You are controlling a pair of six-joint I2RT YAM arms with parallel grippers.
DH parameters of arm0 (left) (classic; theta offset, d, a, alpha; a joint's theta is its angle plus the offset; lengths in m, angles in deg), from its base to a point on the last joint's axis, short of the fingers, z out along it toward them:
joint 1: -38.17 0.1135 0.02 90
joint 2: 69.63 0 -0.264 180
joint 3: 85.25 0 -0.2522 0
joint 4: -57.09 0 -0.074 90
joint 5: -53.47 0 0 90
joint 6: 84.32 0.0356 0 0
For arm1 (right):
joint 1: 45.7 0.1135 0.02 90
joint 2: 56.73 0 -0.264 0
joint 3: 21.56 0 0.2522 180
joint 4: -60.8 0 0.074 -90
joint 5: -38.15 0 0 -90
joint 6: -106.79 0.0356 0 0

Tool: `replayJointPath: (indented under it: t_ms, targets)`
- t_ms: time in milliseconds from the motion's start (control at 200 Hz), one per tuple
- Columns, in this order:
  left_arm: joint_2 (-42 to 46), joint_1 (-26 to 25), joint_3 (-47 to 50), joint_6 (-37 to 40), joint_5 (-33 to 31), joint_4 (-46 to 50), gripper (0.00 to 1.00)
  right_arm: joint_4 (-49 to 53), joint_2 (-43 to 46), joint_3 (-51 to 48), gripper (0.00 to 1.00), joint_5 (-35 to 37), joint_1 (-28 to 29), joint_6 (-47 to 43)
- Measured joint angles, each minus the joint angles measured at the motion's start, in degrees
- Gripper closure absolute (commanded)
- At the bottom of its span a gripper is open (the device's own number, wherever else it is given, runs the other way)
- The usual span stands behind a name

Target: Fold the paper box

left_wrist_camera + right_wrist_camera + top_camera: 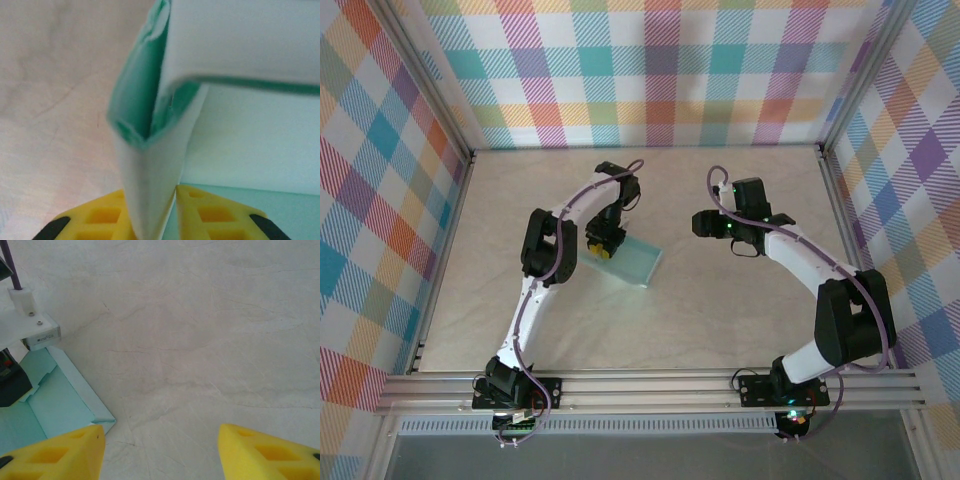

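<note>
Left arm (542, 245): jaws close together; right arm (810, 256): jaws wide.

Robot lab test cell, aluminium frame rails (650, 385), plaid fabric walls (660, 70), pale marbled tabletop (720, 310)

Your pale, faintly marble-veined table (720, 300) carries the paper box (632, 262), mint-blue card lying left of centre, its long edges slanting across the surface.

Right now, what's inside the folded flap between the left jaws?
On the paper box, the doubled flap shows only greener inner faces meeting at a crease. Anything deeper, toward the jaws, is covered by card.
</note>
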State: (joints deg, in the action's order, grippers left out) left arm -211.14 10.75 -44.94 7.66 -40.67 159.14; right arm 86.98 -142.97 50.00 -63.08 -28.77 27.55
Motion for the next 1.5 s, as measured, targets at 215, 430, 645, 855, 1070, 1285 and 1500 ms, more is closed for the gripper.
replayJointPath:
  t_ms: [215, 430, 645, 855, 1070, 1285, 1500]
  targets:
    - [0.04, 0.00, 0.00, 0.22, 0.22, -1.70, 0.56, -0.20, -0.42, 0.00, 0.39, -0.24, -0.04, 0.24]
    - [1.64, 0.17, 0.00, 0.13, 1.77, -3.34, 0.35, -0.42, -0.42, 0.00, 0.39, -0.39, -0.04, 0.39]
    - [9.97, 0.22, 0.63, -0.28, 3.45, -7.26, 0.08, -0.42, -0.42, 0.00, 0.31, -1.05, -0.09, 0.92]
    - [26.34, 1.05, 11.26, -4.79, 3.17, -17.92, 0.00, -1.07, -0.42, 0.00, 0.19, -3.45, -0.09, 0.33]
    - [49.75, 6.36, 35.74, -13.60, 2.10, -35.93, 0.00, -0.87, -2.29, 1.40, 0.19, -3.98, 2.25, -3.19]
    - [70.53, 12.63, 58.82, -22.80, -1.05, -45.86, 0.00, 1.22, -10.78, 9.18, 0.19, -0.68, 9.27, -6.67]
    - [85.11, 17.40, 76.17, -30.67, -3.19, -46.40, 0.00, 2.25, -15.34, 13.16, 0.19, -0.15, 12.02, -6.27]
